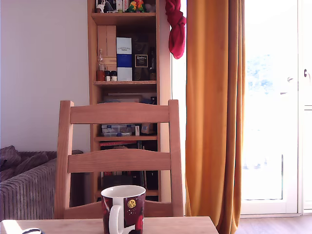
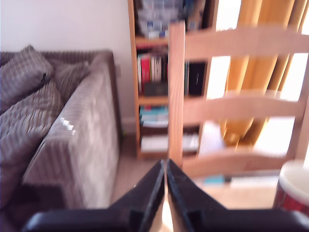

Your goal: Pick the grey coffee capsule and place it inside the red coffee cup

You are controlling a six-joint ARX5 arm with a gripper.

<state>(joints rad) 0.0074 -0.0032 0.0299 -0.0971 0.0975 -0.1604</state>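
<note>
In the exterior view, a grey striped sofa (image 1: 27,187) sits at the left edge. Low in that corner, on the table (image 1: 170,225), a small dark round thing with a pale rim (image 1: 31,231) peeks in. It is cut off by the frame, so I cannot tell if it is the capsule. Next comes a wooden chair (image 1: 119,158) behind the table. The cup (image 1: 123,208) stands upright on the table in front of the chair, dark red with spots, a white handle and a white rim. Behind the chair is a tall bookshelf (image 1: 126,83) full of boxes and books. A red cloth (image 1: 176,27) hangs beside it. To the right is an orange curtain (image 1: 214,112), then a bright window (image 1: 273,107). This view does not show the arm at all.

The wrist view is blurry. It shows more of the sofa (image 2: 72,140), with cushions (image 2: 26,96) on it. Then come the bookshelf (image 2: 154,87), the chair (image 2: 231,106) and the curtain (image 2: 251,72). The black gripper (image 2: 165,174) fills the low middle. Its two fingers (image 2: 149,188) are pressed together, with only a thin line between them, and nothing is seen in them. Only an edge of the cup (image 2: 294,191) shows at the side of the frame, near the fingers but not touching. No capsule shows in this view.
</note>
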